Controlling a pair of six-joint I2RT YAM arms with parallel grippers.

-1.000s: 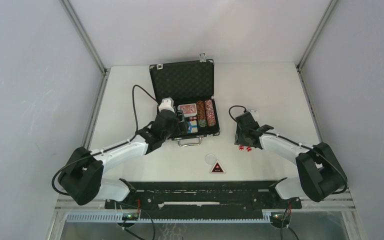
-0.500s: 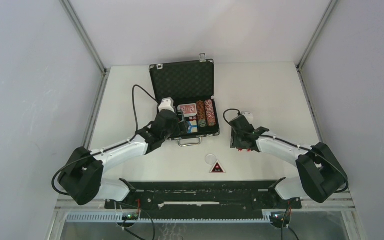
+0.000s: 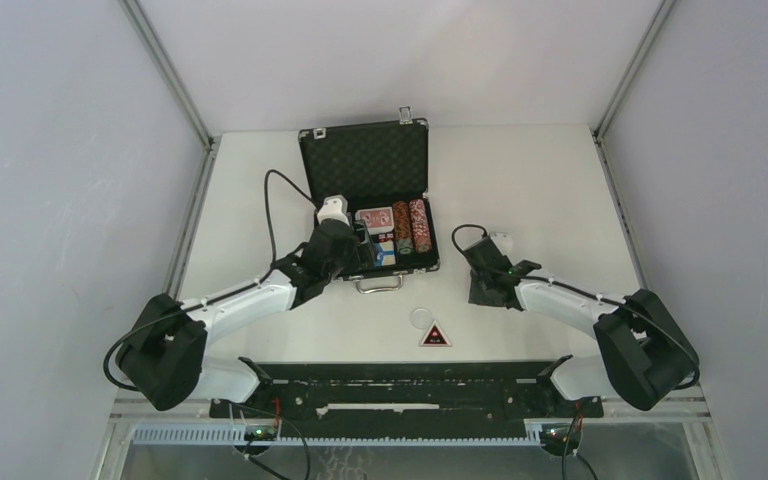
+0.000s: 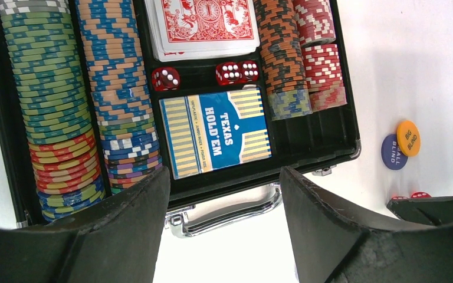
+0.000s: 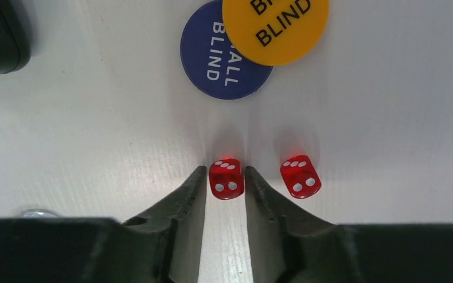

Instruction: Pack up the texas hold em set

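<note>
The texas hold em set's black briefcase [image 3: 365,165] lies open mid-table, its silver handle [image 4: 230,215] toward me. Inside are multicoloured chip stacks [image 4: 53,88], a red deck [image 4: 206,23], a blue deck [image 4: 218,132] and red dice [image 4: 236,72]. My left gripper [image 4: 224,177] hovers open over the left part of the case, holding nothing. To the right of the case, my right gripper [image 5: 225,171] is low on the table, its tips closely flanking one red die [image 5: 226,178] with slim gaps. A second die [image 5: 299,175] sits just to the right. A blue token [image 5: 224,56] and an orange token [image 5: 274,26] lie beyond.
A clear disc [image 3: 421,318] and a red-and-black triangular marker [image 3: 435,336] lie on the table in front of the case. A black rail [image 3: 400,385] runs along the near edge. Grey enclosure walls stand on both sides.
My right gripper has shifted slightly back toward me over the two loose dice, and its jaws have narrowed around one of them. The left arm has not moved.
</note>
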